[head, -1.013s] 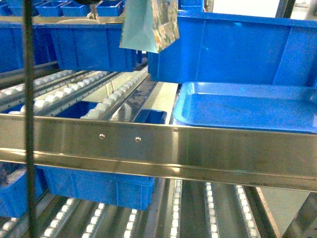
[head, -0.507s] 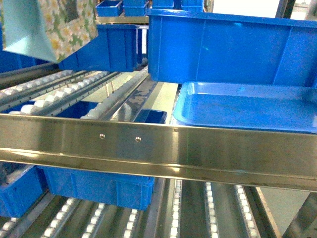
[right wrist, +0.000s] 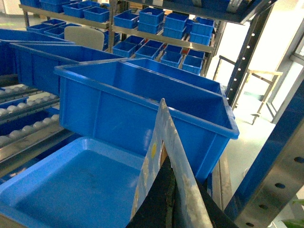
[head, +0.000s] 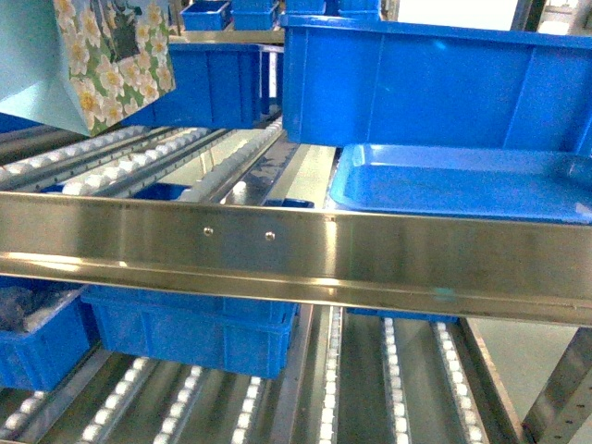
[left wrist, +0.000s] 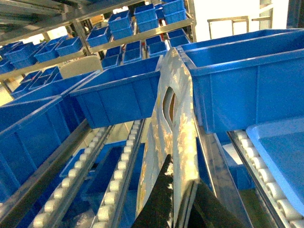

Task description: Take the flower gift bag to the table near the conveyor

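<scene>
The flower gift bag, pale blue on its side with white and yellow flowers on the front, hangs at the top left of the head view above the roller lanes. In the left wrist view the bag stands edge-on with its cut-out handle showing, and my left gripper is shut on its lower edge. My right gripper is shut on the edge of a similar floral paper bag, over the blue tray. Neither gripper itself shows in the head view. No table is in view.
A steel rail crosses the head view in front. Behind it run roller lanes, a large blue bin and the shallow blue tray. More blue bins sit below and on the shelves behind.
The gift bag has swung from the top middle of the head view to the top left and looks larger. The head view has also shifted slightly against the rack.
</scene>
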Robot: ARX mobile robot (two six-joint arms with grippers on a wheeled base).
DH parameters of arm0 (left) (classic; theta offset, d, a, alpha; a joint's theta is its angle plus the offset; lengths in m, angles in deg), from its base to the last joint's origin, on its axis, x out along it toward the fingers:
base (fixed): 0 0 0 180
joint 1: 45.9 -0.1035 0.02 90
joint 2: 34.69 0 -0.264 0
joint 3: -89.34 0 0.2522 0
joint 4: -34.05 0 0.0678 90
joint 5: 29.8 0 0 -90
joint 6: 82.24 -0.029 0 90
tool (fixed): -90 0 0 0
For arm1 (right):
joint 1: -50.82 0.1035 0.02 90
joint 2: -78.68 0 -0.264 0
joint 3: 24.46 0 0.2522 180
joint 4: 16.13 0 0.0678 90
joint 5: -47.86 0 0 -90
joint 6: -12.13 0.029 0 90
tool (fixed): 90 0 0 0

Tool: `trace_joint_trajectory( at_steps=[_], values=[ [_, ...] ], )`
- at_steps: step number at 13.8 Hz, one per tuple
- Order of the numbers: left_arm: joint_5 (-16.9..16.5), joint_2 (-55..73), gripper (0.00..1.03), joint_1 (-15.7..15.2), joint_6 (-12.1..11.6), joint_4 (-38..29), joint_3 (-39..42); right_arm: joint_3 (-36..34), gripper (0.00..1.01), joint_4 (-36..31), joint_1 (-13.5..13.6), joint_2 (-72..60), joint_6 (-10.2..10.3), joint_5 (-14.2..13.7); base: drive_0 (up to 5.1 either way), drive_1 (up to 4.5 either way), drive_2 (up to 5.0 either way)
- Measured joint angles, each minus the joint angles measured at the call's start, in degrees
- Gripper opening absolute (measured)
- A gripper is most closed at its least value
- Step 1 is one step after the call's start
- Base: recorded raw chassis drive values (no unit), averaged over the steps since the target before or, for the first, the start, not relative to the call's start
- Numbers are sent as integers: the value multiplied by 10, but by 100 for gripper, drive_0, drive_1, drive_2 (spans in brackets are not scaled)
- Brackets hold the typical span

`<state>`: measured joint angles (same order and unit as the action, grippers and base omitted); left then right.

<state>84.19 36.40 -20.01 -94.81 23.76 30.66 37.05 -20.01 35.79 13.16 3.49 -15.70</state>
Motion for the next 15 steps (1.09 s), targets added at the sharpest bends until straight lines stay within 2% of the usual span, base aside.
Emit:
trace_joint_trajectory(
  at_steps=[6, 15],
  values=[
    [-2, -1, 2, 2, -2, -1, 0, 0, 2, -1, 0, 1, 0, 0, -431, 5, 426],
    [-2, -2, 2, 2, -4, -2, 0, 0, 2, 0, 0, 0, 0, 0, -470, 110, 373]
  ],
)
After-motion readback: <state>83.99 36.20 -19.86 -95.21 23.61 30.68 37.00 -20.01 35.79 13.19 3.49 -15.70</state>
